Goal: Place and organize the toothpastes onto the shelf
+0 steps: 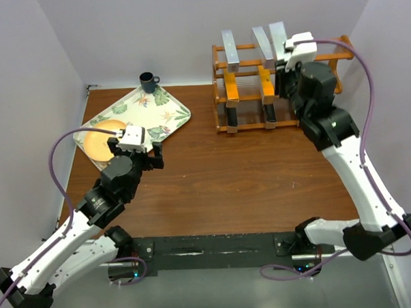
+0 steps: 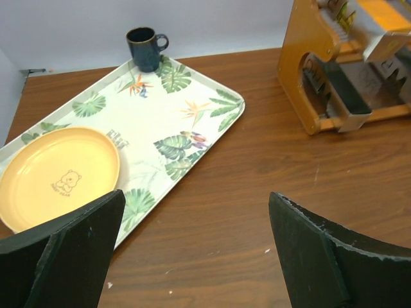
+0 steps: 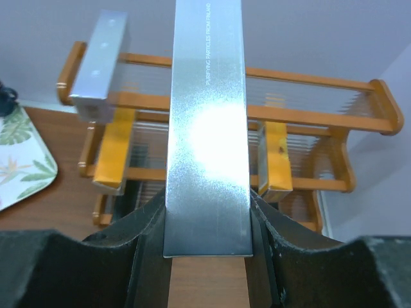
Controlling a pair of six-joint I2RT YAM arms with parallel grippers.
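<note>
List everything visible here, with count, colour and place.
silver-grey cardboard toothpaste boxes: three; two on top tier, rightmost silver-grey box gripped.
orange-yellow toothpaste boxes: three visible, middle tier.
black toothpaste boxes: two visible, bottom tier.
orange-brown wooden three-tier shelf: one, table's far right.
leaf-patterned tray: one, white-green, far left.
round yellow plate: one, on tray.
dark blue mug: one, tray's far corner.
brown wooden table: one.
left gripper: black, open, empty.
right gripper: shut on rightmost silver-grey box.

The left arm and the right arm wear glossy white shells between rounded black joints, each trailed by a looping purple cable and ending in a white wrist block with broad matte black fingers, faintly scuffed along their edges.
</note>
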